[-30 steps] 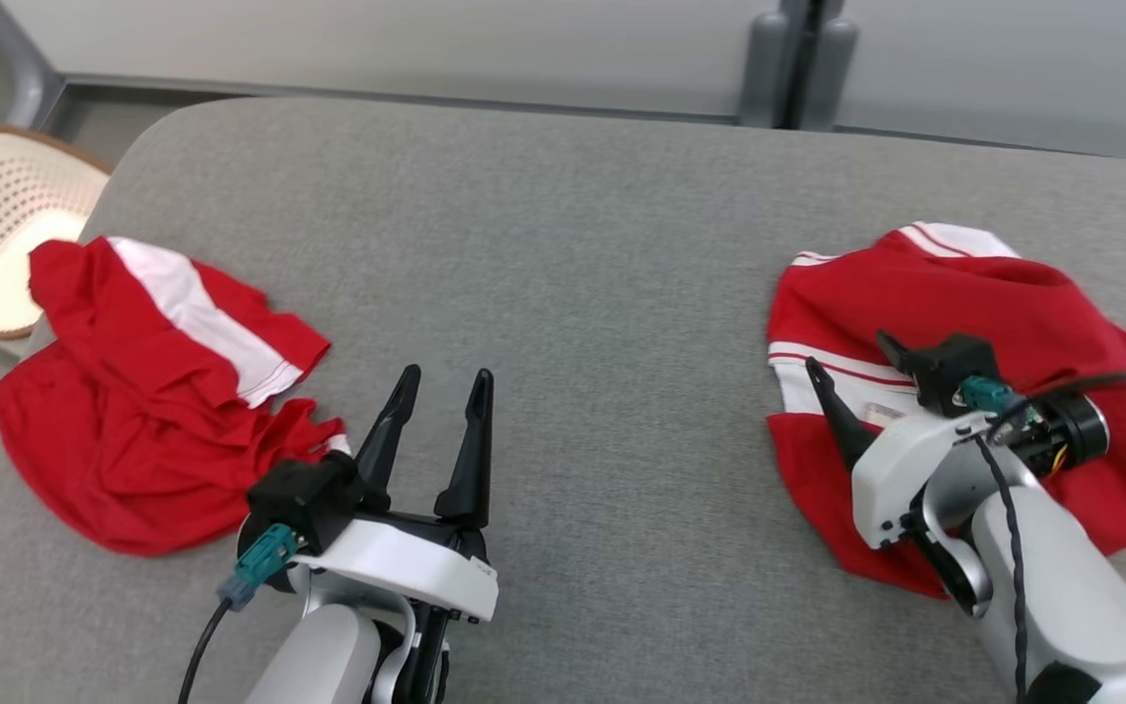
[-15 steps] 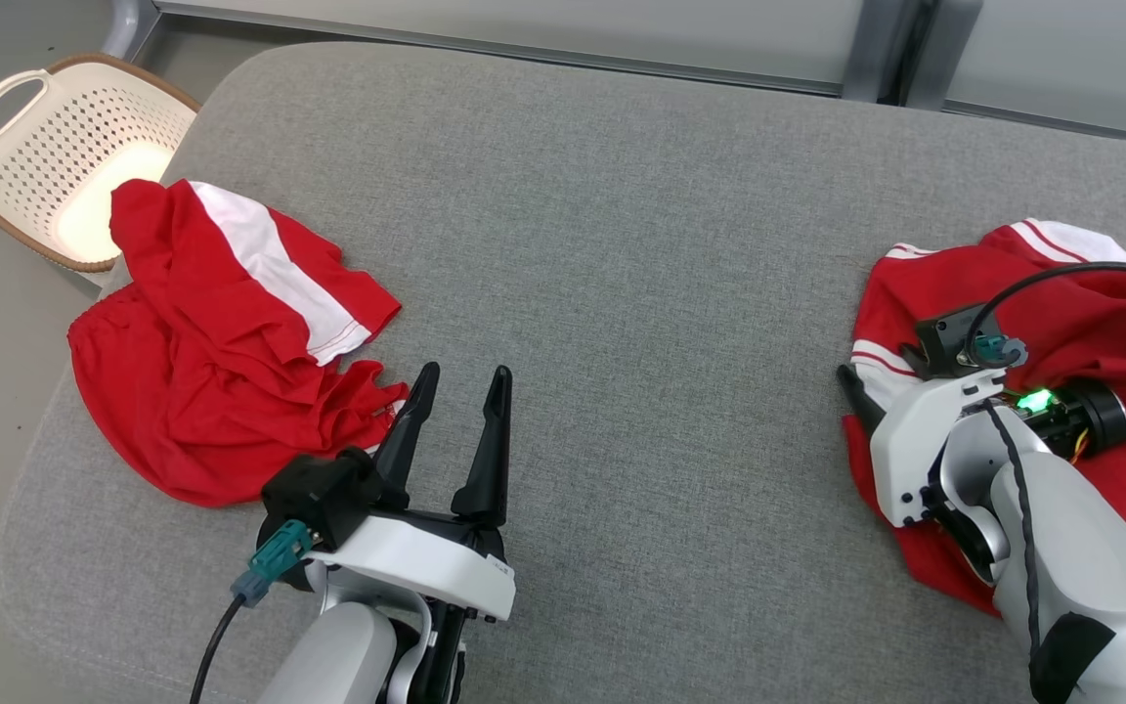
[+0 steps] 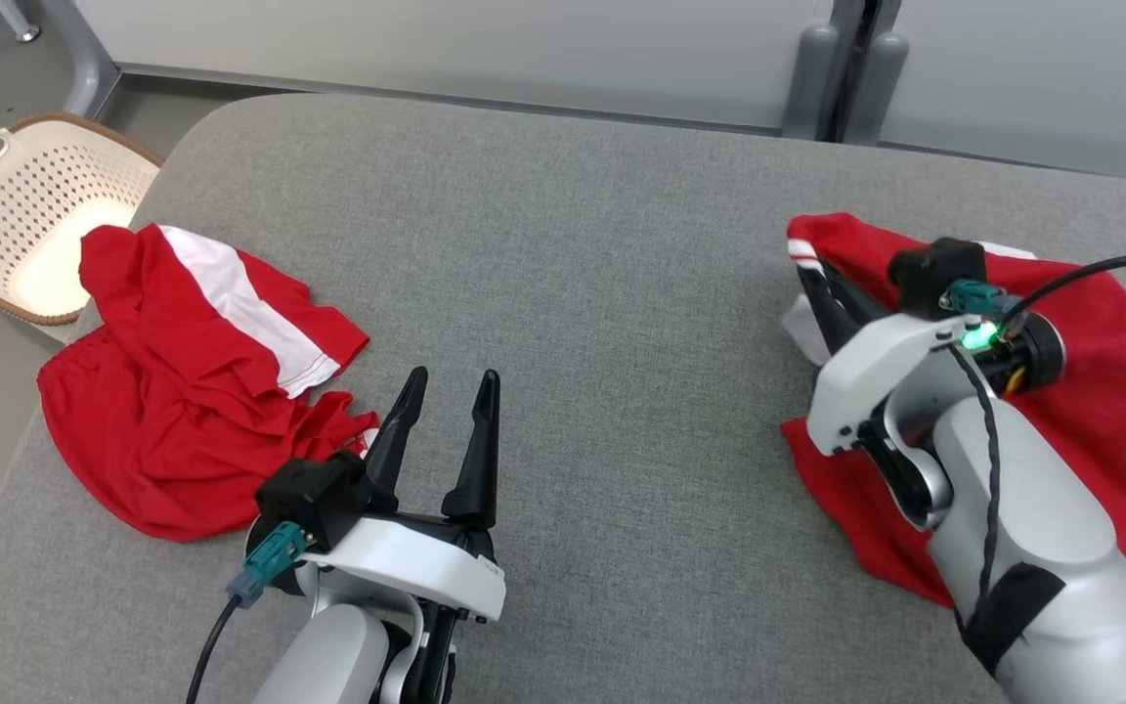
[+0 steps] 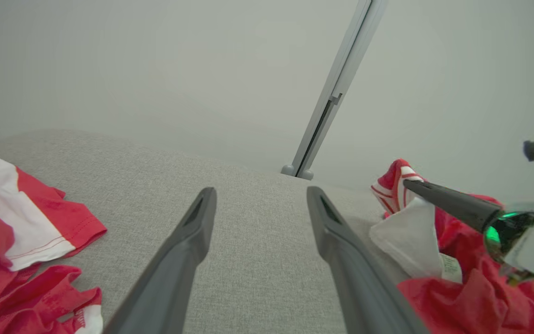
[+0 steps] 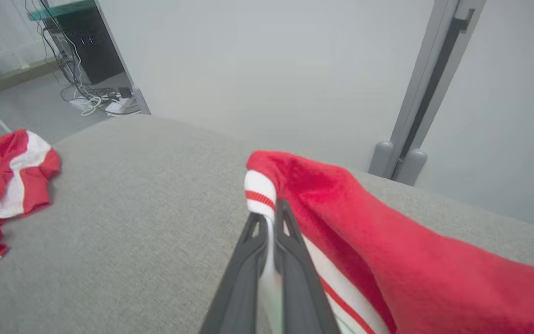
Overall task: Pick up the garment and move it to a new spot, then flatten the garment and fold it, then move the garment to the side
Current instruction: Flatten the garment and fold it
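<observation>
**Item 1. Right gripper** [image 5: 269, 218]: two dark fingers [image 5: 248, 264] pressed together and pinching the white, red-striped hem of the garment [image 5: 387, 246]. The hem stands up between the tips and curls over them.

**Item 2. Garment:** red with white bands.
- At the pinch its edge is raised off the surface.
- From there the cloth slopes away to the right of the fingers and back under the right wrist.
- The rest lies crumpled on the grey cushion [image 3: 573, 293].
- In the left wrist view a white inner panel with a small label hangs just below the closed fingers.

**Item 3. Green light** [image 3: 975, 337]: lit, on the right wrist behind the fingers.

**Item 4. Left gripper** [image 3: 453, 381]: fingers [image 3: 473, 440] spread wide with nothing between them, held over bare cushion and well apart from the right gripper.

**Item 5. Second red garment** [image 3: 162, 411]: crumpled, with one broad white band. It lies close beside the outer side of the left gripper's left finger, and contact cannot be told. It reaches the cushion's edge.

**Item 6. Basket** [image 3: 55, 176]: cream, perforated, with a brown rim and a loop handle. It sits on the floor beyond the second red garment, far to the left of the left fingers.

**Item 7. Grey post** [image 5: 406, 162]: upright against the pale wall, ahead and to the right of the right fingertips, past the cushion's far edge.

**Item 8. Cables** [image 5: 95, 99]: a tangle on the floor, far ahead and to the left of the right fingers
</observation>
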Robot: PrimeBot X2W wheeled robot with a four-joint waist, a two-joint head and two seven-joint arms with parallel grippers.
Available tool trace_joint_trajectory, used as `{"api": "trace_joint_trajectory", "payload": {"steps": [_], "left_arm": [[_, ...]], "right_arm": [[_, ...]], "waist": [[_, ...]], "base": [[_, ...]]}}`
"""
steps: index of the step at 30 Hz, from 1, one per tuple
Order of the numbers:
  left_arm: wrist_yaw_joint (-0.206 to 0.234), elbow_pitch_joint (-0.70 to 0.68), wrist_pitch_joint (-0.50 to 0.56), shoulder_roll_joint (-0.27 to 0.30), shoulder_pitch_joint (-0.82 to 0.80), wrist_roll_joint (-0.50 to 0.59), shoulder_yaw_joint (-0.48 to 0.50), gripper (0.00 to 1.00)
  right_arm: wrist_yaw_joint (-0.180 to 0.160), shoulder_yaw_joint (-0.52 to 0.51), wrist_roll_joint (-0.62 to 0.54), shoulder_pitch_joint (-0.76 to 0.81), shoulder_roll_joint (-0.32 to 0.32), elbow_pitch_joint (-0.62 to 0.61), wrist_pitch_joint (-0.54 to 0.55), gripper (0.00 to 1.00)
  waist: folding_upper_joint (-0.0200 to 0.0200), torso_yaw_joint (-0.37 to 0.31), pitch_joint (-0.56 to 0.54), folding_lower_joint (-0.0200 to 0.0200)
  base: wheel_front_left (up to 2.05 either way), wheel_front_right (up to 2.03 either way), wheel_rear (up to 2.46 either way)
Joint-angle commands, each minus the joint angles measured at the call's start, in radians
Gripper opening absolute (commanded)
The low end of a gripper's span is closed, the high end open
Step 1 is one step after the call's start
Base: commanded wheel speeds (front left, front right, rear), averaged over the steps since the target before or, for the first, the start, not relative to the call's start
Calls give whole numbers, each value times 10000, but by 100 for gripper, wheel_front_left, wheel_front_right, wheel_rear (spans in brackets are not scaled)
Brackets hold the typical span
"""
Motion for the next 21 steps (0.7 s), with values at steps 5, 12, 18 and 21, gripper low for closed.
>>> {"api": "trace_joint_trajectory", "payload": {"steps": [5,12,18,21], "left_arm": [[-70,95,-2,38,195,-23,126,100],[-126,204,-2,41,476,23,268,100],[-145,198,-2,38,777,120,466,100],[-103,98,-2,38,895,127,637,100]], "right_arm": [[0,327,1133,-1079,528,-726,-627,0],[0,45,2250,-3131,891,-1176,-2151,0],[-1,-1359,2519,-4320,948,-1075,-3146,0],[0,-2324,2730,-4117,925,-1166,-3217,0]], "waist": [[0,-151,-518,0],[0,-124,-1099,0],[0,-248,-1421,0],[0,-449,-1445,0]], "base": [[0,0,0],[0,0,0],[0,0,0],[0,0,0]]}}
